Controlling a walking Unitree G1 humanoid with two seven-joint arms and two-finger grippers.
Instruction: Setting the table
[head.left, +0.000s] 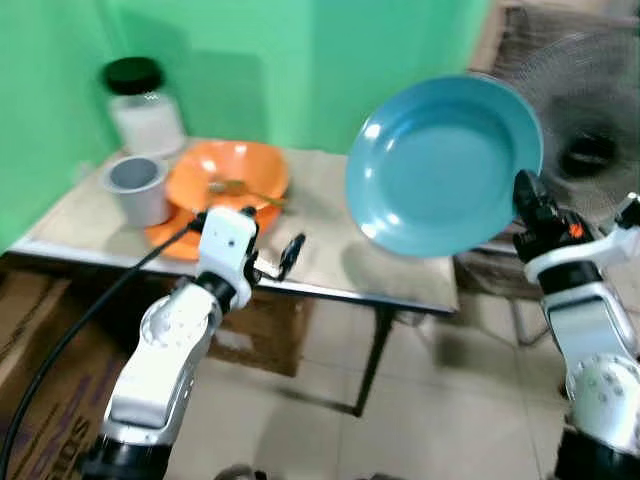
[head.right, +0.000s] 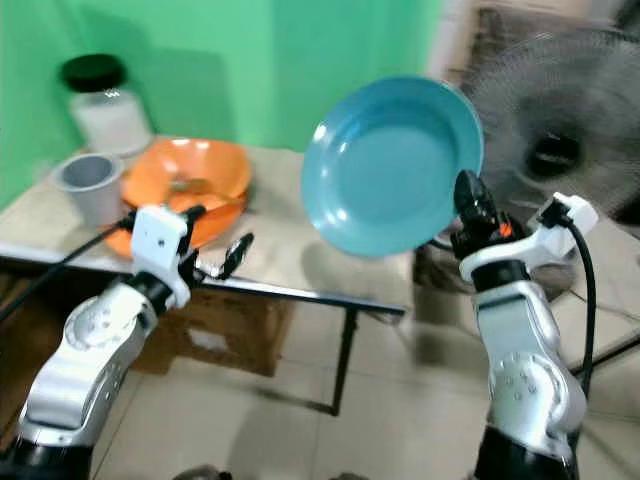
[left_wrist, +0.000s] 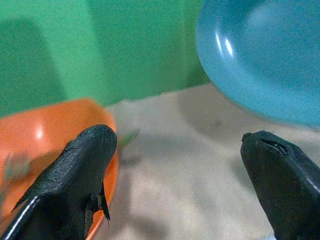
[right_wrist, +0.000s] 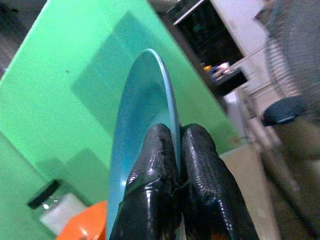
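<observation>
The right gripper (head.left: 527, 195) pinches the rim of a round blue plastic plate (head.left: 444, 162), held tilted in the air above the right end of the beige table (head.left: 340, 240). The left gripper (left_wrist: 185, 175) hangs spread and empty at the table's near edge — just beside the orange bowl (head.left: 226, 178).

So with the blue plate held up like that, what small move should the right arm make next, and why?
Probably keep holding the blue plate up as the robot turns right, away from the table. The right gripper has its jaws pinched on the plate's rim, holding it nearly upright in the air above the table's right end. The orange bowl sits further left.
</observation>
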